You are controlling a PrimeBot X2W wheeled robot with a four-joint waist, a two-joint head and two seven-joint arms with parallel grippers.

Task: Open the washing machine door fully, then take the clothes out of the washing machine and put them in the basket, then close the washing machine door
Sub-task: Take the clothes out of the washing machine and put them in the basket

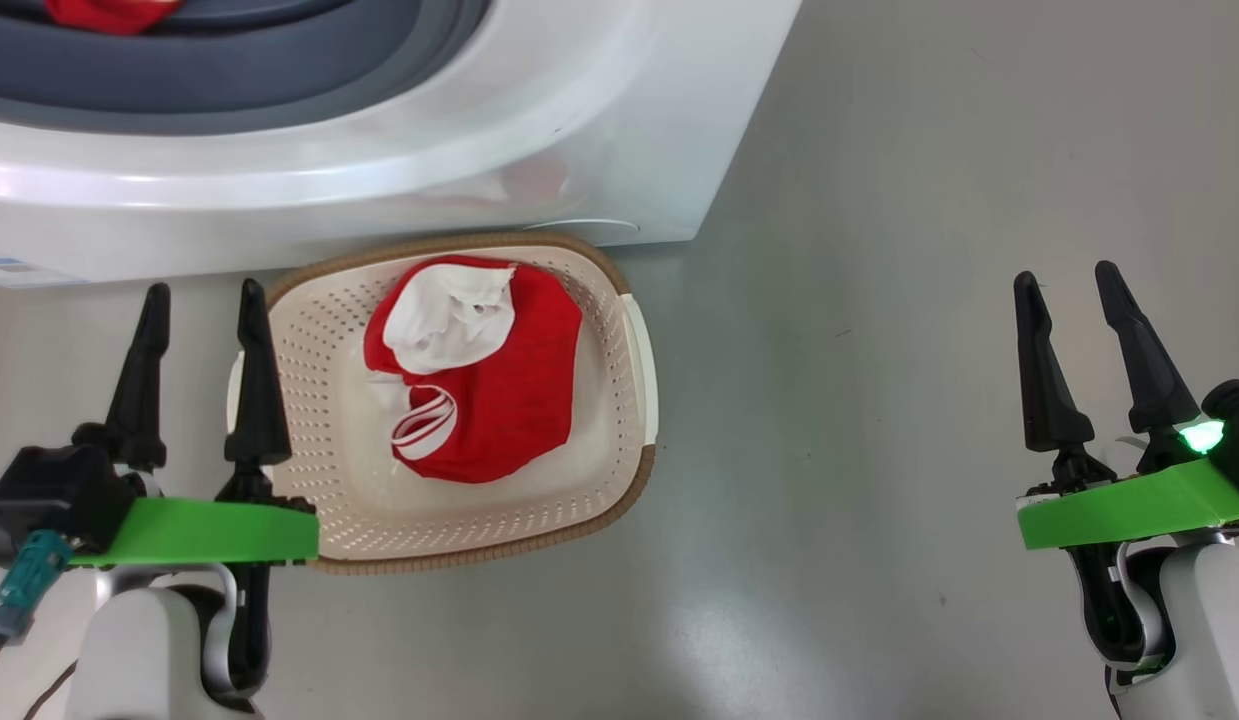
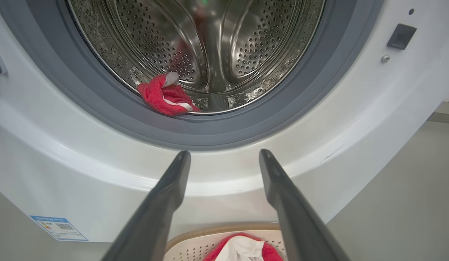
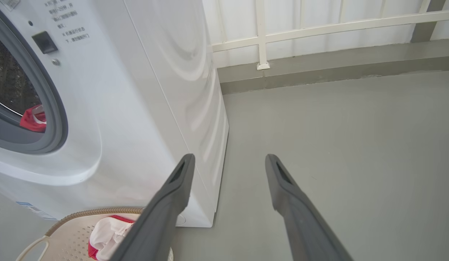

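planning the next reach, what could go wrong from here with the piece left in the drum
1. The red garment in the drum lies at its lip against the grey rubber ring; a low pinch might catch the ring, and closing the washing machine now would likely trap it.
2. The open left gripper hangs close by the rim of the basket; swinging up carelessly could knock the basket aside.

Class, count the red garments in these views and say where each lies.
2. One garment lies in the basket; the other garment sits at the front lip of the washing machine drum. More could hide under the basket's bundle.
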